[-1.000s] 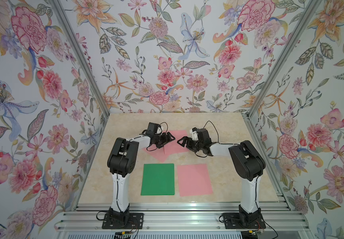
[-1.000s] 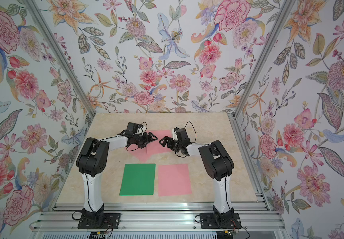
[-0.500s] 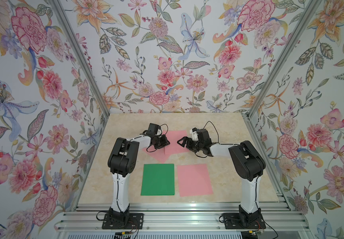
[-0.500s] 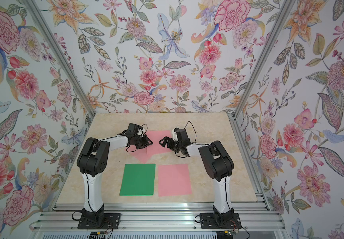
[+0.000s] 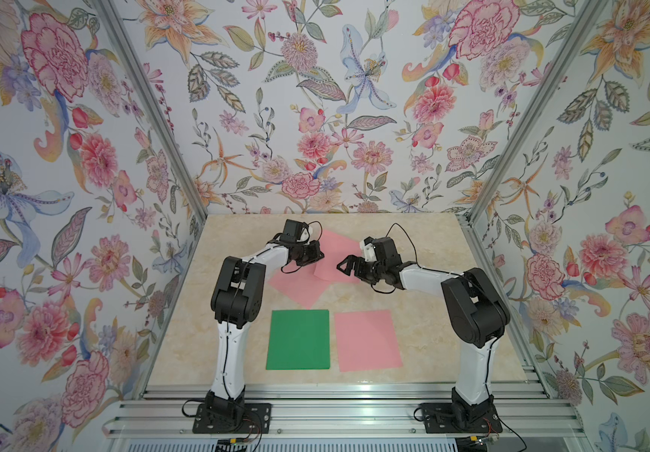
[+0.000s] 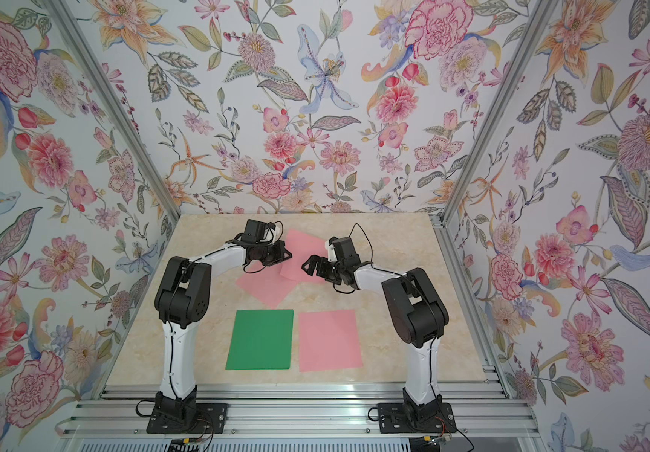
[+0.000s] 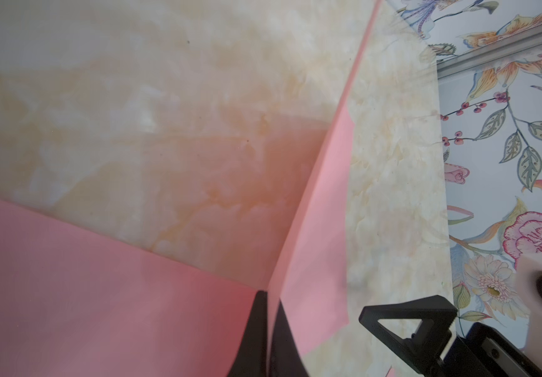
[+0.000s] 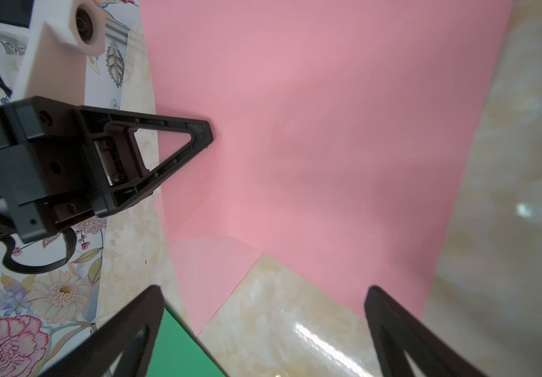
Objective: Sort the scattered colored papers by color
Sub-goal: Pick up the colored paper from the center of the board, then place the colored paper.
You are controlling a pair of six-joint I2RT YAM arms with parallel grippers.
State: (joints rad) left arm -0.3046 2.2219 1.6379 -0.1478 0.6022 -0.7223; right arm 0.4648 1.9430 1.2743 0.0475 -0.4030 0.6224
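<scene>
item: scattered papers, to sort by colour.
step in hand: pick-up of a loose pink sheet, judged just begun. two sheets already lie side by side at the table (image 5: 237,238) front: green sheet (image 5: 299,339) on the left arm's side, front pink sheet (image 5: 368,340) on the right's.
left gripper (image 5: 314,255): jaws clenched on one edge of the lifted pink sheet (image 5: 335,256). the sheet stands curled off the table mid-back, its low corner over the tilted pink sheet (image 5: 297,287), which lies flat.
right gripper (image 5: 344,267): jaws spread wide, empty, just beside the lifted sheet; contact cannot be told.
pose: both arms reach toward the back, elbows bent, wrists turned inward to face each other.
next move, likely: raise the sheet clear without dragging its neighbour, carry it to the front pink sheet, square the edges. thin paper may slip or fold.
</scene>
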